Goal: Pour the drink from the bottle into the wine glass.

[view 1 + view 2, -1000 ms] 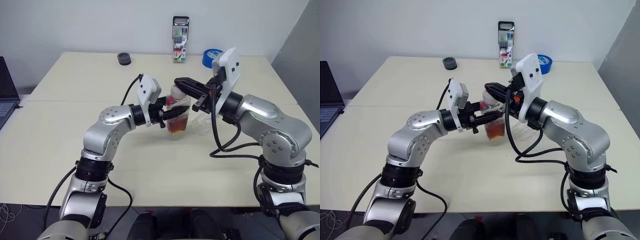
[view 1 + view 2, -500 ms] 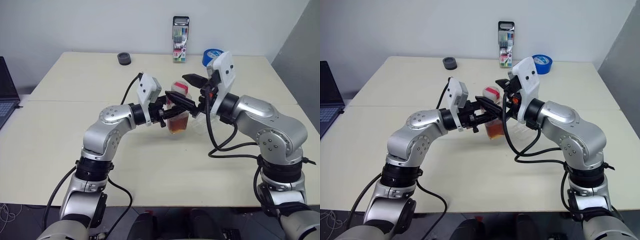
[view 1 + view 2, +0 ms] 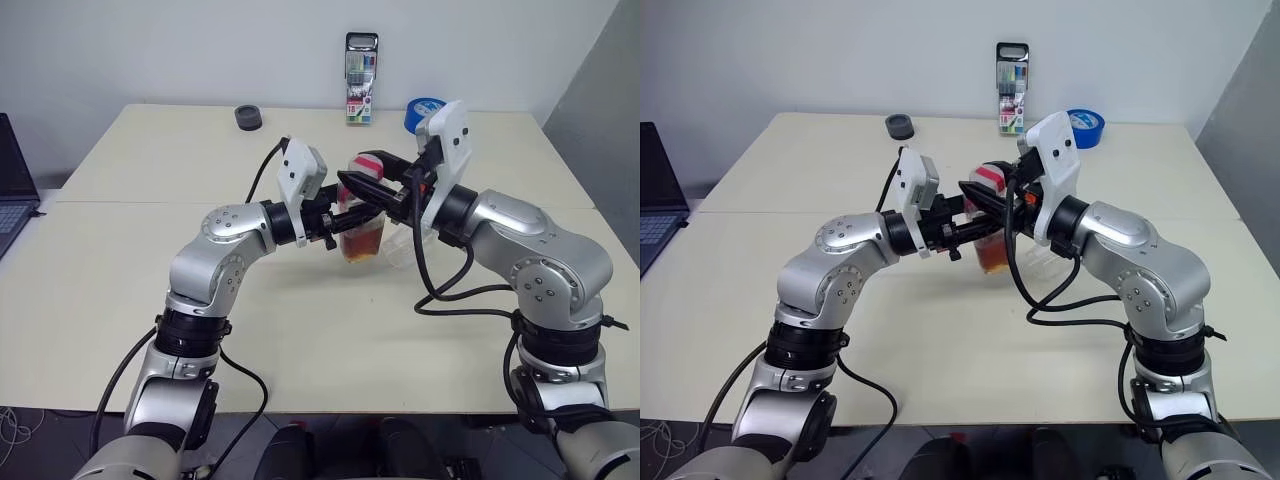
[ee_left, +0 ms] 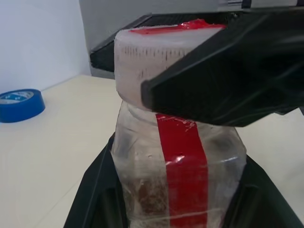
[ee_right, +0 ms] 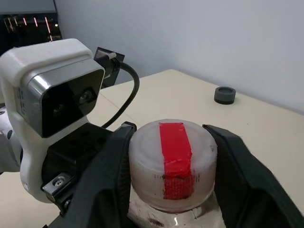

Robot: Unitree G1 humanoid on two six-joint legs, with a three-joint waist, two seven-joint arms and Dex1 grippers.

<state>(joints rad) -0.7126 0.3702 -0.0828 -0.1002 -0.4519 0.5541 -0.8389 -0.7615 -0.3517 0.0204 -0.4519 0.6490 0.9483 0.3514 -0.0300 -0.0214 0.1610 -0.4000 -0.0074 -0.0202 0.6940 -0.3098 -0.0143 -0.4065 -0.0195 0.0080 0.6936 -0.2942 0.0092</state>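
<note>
Uncapping the bottle, mid-frame

One bottle (image 3: 361,232) of drink (image 3: 360,247) at frame centre, body pinched by left gripper (image 3: 338,222); cap (image 5: 172,160) straddled by right gripper (image 5: 173,156), jaws parted beside it, contact unclear. Best closed squarely, twisted without tilting. One wine glass (image 3: 404,250) lying just right, two grippers

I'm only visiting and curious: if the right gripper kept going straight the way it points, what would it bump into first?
Probably the left gripper: the right gripper already sits around the bottle's cap, and the left wrist's camera housing lies just beyond.
</note>
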